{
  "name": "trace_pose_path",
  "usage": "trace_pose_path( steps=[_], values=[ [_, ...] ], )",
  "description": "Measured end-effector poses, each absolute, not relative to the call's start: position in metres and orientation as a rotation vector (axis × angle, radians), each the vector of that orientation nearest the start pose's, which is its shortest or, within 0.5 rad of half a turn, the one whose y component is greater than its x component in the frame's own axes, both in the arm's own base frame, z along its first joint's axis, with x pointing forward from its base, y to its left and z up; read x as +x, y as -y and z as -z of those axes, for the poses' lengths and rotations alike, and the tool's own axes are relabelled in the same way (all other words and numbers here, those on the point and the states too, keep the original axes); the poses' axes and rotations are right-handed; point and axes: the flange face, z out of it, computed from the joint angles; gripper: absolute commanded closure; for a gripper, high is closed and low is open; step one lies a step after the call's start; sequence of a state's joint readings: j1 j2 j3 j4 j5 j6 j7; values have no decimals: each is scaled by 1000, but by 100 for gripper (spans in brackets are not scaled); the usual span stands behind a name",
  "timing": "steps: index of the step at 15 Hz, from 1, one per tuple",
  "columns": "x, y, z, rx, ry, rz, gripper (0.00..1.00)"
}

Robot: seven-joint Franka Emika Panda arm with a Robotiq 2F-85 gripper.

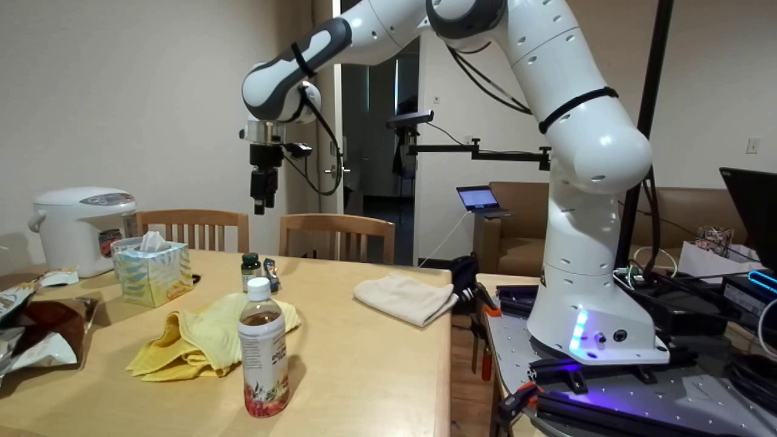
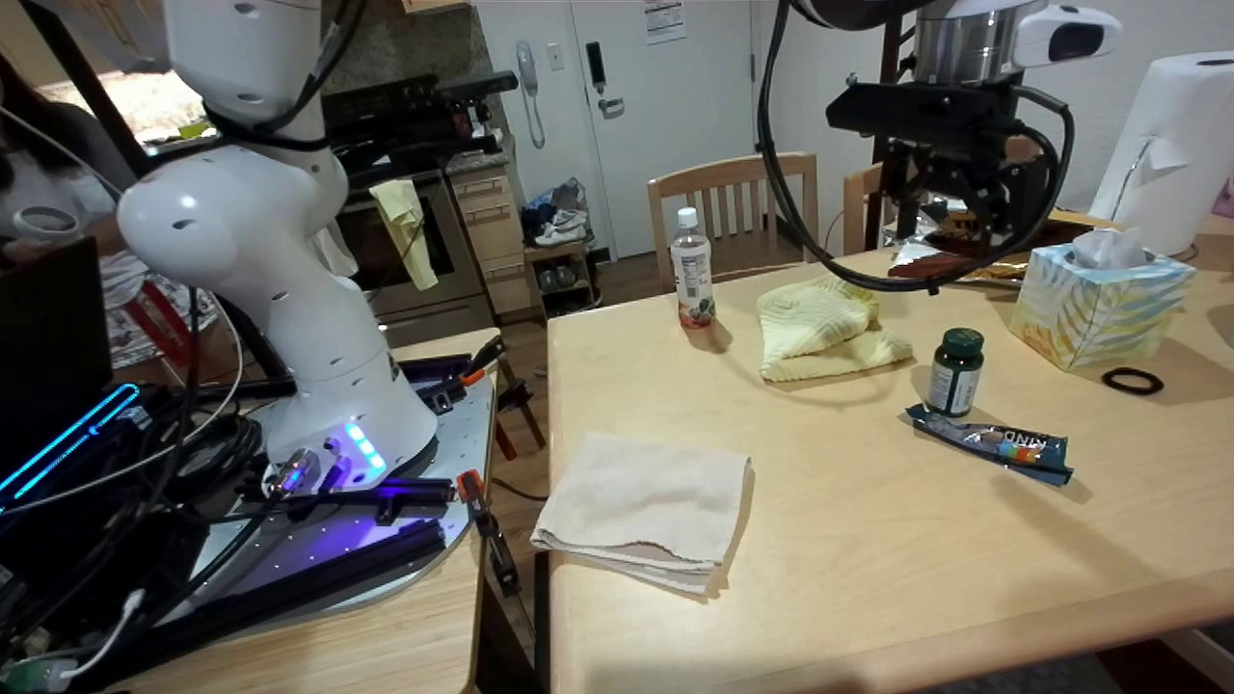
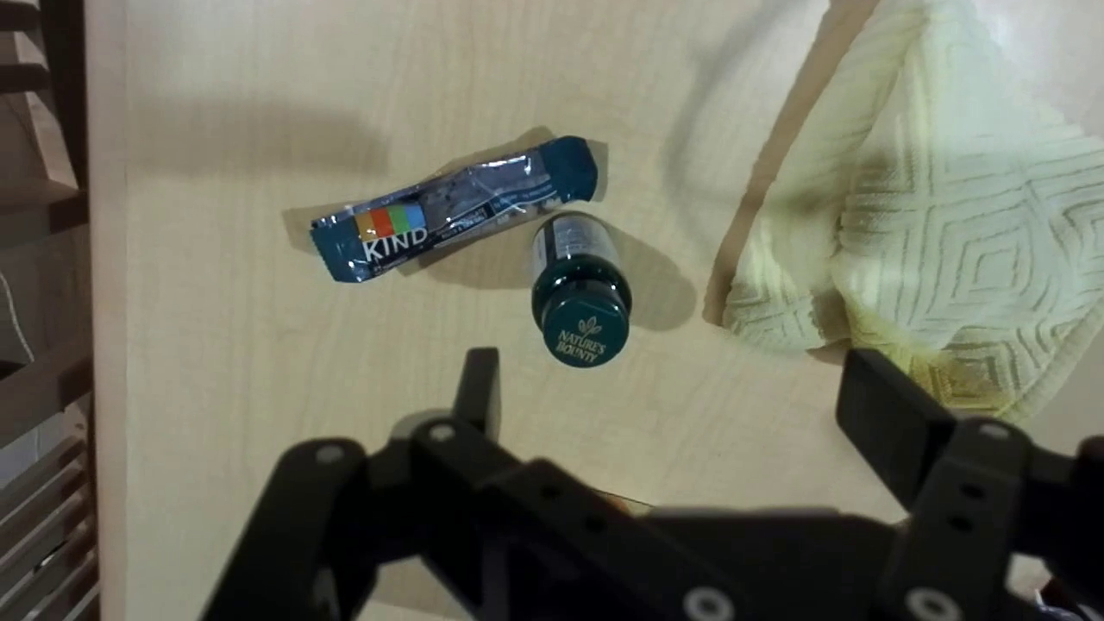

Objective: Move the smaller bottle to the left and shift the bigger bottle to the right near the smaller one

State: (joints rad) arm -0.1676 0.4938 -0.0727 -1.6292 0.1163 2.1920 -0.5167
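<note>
Up over the table (image 1: 364,364) hangs the gripper (image 3: 668,392), jaws spread wide. The smaller bottle (image 3: 586,293) stands mid-frame in the wrist view; the bigger bottle (image 1: 264,358), lower left of centre in an exterior view.

In an exterior view I watched the end effector (image 2: 991,222) hang above the table (image 2: 848,569). A green-capped pill bottle (image 2: 955,374) stood upright, a KIND bar (image 2: 998,443) lying just beside it. Farther back, a white-capped drink bottle (image 2: 692,275) stood upright near a crumpled yellow cloth (image 2: 819,323); a tissue box (image 2: 1099,304) and a folded beige cloth (image 2: 656,496) sat well apart.
</note>
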Motion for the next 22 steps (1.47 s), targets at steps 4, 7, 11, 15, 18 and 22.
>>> trace_pose_path(
  steps=[4, 7, 11, 15, 18, 22],
  values=[
    [672, 152, -340, -3085, 350, 152, 0],
    [677, 144, -327, -3069, 365, 145, 0],
    [688, 142, -293, -3052, 371, 83, 0],
    [701, 146, -266, -3054, 325, 55, 0],
    [710, 152, -255, -3071, 208, 55, 0],
    [719, 160, -237, -3106, 33, 35, 0]
  ],
)
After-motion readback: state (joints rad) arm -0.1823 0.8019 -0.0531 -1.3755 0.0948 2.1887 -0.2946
